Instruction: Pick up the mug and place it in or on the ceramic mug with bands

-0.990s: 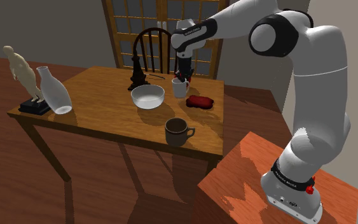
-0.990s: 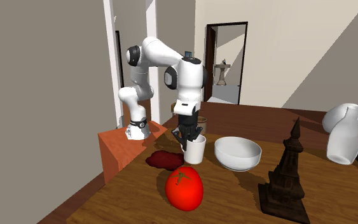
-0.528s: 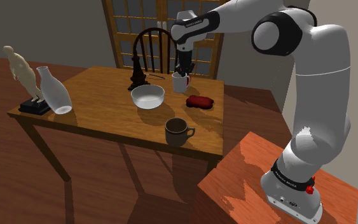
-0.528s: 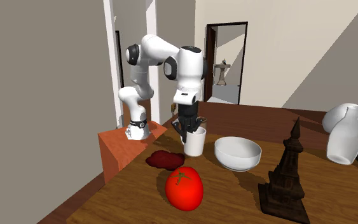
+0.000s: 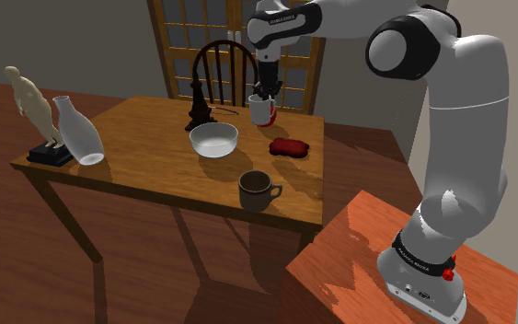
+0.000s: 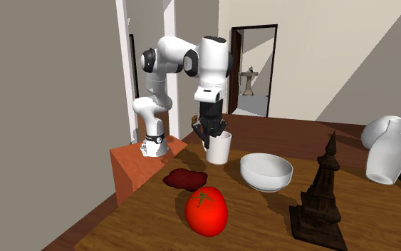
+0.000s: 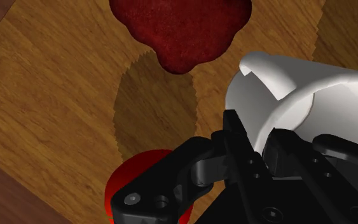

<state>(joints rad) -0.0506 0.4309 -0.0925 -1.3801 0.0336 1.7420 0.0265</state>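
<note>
The carry is the step in hand. The claw (image 5: 266, 93) is pinching the white mug (image 5: 262, 111) at its rim. In the wrist view the black fingers (image 7: 236, 141) close on the mug's wall near the lip. The mug hangs upright under the claw and, judging by the shadow on the wood below it, just clear of the table (image 5: 146, 170) near its far edge.

In the shoulder view, the brown mug (image 5: 257, 190) that is to receive it stands at about 6 o'clock from the held mug. It sits near the table's front edge with its mouth up and nothing in it that can be seen. The white bowl (image 5: 213, 139) lies at roughly 8 o'clock from the held mug, and the dark red patch (image 5: 288, 146) at about 4 o'clock. The path between them looks open. The red tomato (image 6: 206, 211) sits off that line.

The next move probably calls for a little more height, then a straight run toward 6 o'clock until the white mug is over the brown one's mouth. A slow descent would follow — the two mugs look close in width. It will likely rest on or in the rim rather than drop inside, so centring before release matters.
</note>
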